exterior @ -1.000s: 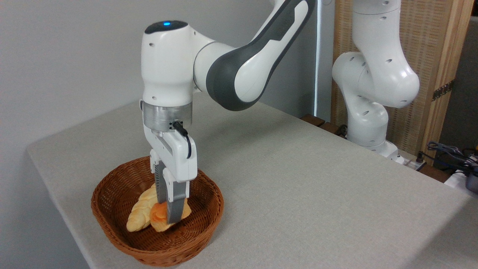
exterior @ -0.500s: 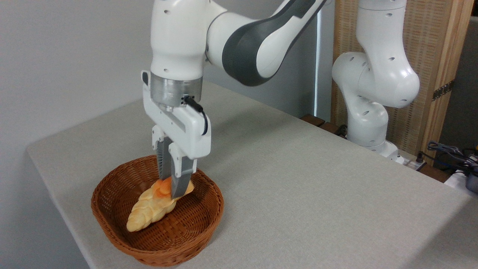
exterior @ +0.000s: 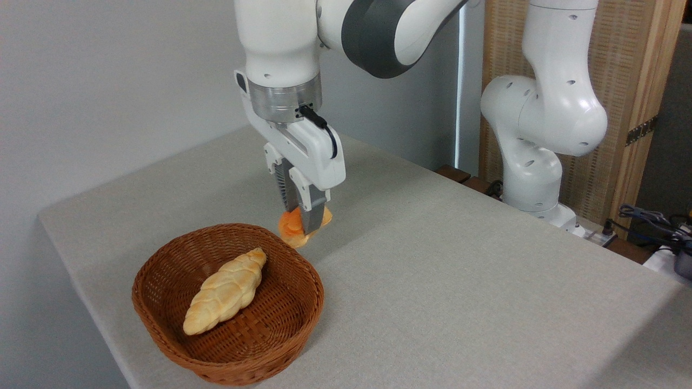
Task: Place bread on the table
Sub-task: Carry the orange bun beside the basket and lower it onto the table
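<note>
Between the gripper's (exterior: 304,224) two fingers sits the bread (exterior: 294,229), a small orange knotted bun, pinched across its middle, with the fingertips reaching down near its bottom. Jaws closed on it; fingers point down, wrist tilted a little. Bun is in the air, clear of the wicker basket (exterior: 162,324) rim, which lies below and to the left of the gripper. Inside the basket: pale braided loaf (exterior: 226,290), lying diagonally, untouched by the gripper.

Table (exterior: 459,281) cloth directly beneath and to the right of the gripper is bare. Height looks chosen to carry the bun over the basket wall without snagging.

Judgement: transport phase, lift complete, placement not yet done. Next move calls for a descent onto open cloth away from the basket, then release. Risk: pinch on a rounded bun may let it rotate or slip.
</note>
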You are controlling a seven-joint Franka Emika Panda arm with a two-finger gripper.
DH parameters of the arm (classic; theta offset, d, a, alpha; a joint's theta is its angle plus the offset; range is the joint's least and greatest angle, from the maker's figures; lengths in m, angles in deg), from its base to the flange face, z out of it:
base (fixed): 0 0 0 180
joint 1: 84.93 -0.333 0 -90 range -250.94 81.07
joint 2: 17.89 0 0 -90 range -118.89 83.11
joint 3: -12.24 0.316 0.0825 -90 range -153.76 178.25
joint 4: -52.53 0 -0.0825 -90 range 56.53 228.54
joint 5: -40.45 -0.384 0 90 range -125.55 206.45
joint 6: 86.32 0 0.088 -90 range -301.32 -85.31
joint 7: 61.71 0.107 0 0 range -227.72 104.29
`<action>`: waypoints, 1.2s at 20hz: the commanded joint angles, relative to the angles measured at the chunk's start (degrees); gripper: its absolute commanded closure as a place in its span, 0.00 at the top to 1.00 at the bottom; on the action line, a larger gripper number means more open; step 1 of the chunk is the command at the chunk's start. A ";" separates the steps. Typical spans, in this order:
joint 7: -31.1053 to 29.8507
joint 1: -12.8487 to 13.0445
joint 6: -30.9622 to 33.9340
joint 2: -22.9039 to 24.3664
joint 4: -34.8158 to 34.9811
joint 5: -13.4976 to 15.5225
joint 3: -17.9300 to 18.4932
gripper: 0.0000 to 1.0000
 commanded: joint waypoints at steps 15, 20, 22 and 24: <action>0.41 3.05 -10.63 7.70 19.32 -1.59 -3.58 1.00; 0.41 2.61 -11.25 6.73 17.92 -1.59 -3.41 1.00; 0.41 2.52 -11.25 6.64 17.22 -1.59 -3.14 1.00; 0.41 2.43 -11.25 6.64 15.55 -1.59 -2.36 1.00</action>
